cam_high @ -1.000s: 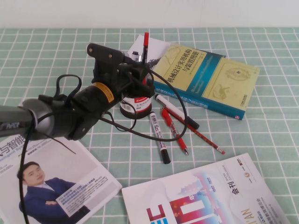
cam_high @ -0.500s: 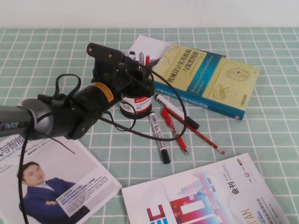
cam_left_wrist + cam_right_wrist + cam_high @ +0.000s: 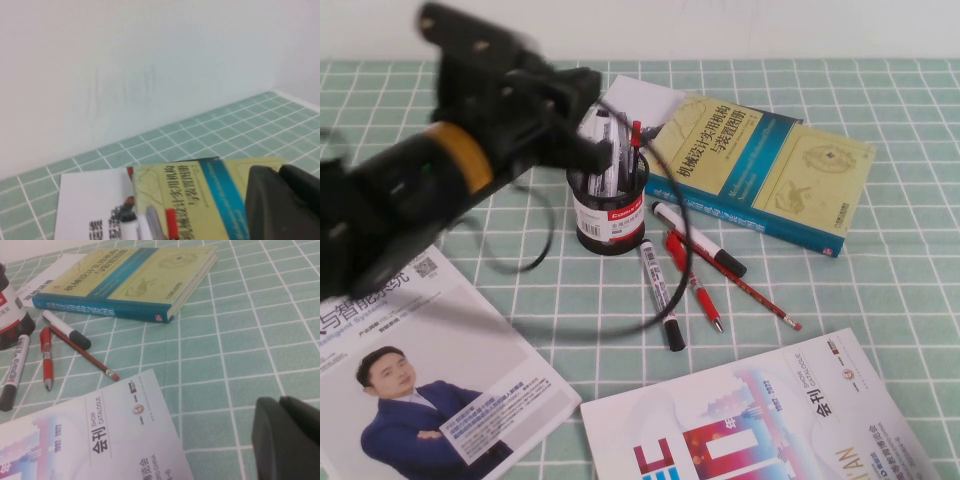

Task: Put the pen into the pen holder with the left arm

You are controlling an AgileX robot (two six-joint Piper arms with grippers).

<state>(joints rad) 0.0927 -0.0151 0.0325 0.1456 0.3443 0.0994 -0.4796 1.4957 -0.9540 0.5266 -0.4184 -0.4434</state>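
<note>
The black mesh pen holder [image 3: 609, 218] with its white-and-red label stands at mid table. The pen [image 3: 635, 145] stands in it among other pens, red end up; that end also shows in the left wrist view [image 3: 171, 223]. My left gripper [image 3: 602, 150] is blurred, raised above and just left of the holder's rim. In the left wrist view its fingers [image 3: 279, 171] look closed together and empty over the book. My right gripper [image 3: 280, 403] is shut and empty, low over the tablecloth; it is out of the high view. The holder shows at the edge of the right wrist view [image 3: 10, 315].
A yellow-and-blue book [image 3: 760, 165] lies right of the holder, with white paper [image 3: 642, 100] behind it. A grey-and-black marker [image 3: 660, 295], a red pen [image 3: 692, 275], a white marker [image 3: 698, 238] and a red pencil [image 3: 750, 290] lie in front. A magazine [image 3: 420, 380] and a catalogue [image 3: 760, 420] lie near.
The pen dropped down into the holder and was let go. My left arm then rose and drew back to the left, uncovering the holder.
</note>
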